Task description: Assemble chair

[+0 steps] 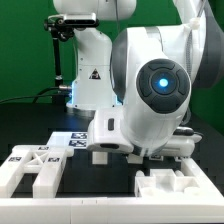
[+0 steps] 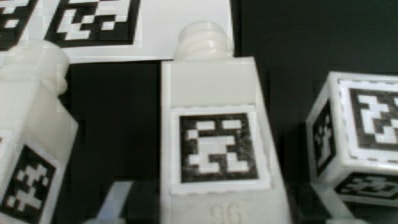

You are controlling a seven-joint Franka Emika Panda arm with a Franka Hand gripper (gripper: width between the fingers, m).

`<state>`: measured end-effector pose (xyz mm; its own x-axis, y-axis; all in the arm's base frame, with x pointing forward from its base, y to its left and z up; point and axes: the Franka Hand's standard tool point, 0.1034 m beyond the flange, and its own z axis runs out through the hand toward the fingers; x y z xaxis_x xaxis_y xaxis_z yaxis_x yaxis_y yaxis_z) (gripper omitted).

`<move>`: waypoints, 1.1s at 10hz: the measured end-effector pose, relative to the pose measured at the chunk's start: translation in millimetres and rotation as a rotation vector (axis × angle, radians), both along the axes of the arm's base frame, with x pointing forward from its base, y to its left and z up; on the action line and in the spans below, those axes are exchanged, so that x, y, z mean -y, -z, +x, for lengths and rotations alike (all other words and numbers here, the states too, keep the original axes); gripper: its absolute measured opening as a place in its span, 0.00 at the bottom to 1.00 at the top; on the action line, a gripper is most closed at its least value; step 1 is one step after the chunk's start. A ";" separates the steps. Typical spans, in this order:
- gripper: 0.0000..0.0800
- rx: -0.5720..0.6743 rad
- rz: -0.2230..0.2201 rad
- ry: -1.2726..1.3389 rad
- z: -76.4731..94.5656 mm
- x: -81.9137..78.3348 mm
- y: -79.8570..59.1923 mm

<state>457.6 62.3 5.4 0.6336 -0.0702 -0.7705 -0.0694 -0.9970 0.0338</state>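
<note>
In the wrist view a long white chair leg (image 2: 214, 110) with a square tag and a peg on its far end lies between my fingers. My gripper (image 2: 214, 206) is low over the table and is about half open around its near end. One finger (image 2: 121, 206) is on each side of the leg, not yet touching it. A second long tagged piece (image 2: 36, 120) lies beside it, and a tagged white block (image 2: 365, 125) on the other side. In the exterior view the gripper (image 1: 105, 150) is down at the table behind the arm's wrist, among white chair pieces (image 1: 30, 168).
The marker board (image 2: 98, 22) lies just beyond the leg's peg end and shows in the exterior view (image 1: 68, 138). More white chair pieces (image 1: 165, 185) sit at the exterior view's right. The arm's big wrist (image 1: 150, 95) hides the table's middle. A white rail (image 1: 110, 214) runs along the front.
</note>
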 end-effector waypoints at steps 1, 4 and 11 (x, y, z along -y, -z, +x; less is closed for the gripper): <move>0.36 0.000 0.000 0.000 0.0 0.0 0.0; 0.36 0.000 0.000 0.000 0.0 0.0 0.0; 0.36 0.226 0.096 0.023 56.4 -2.0 -56.1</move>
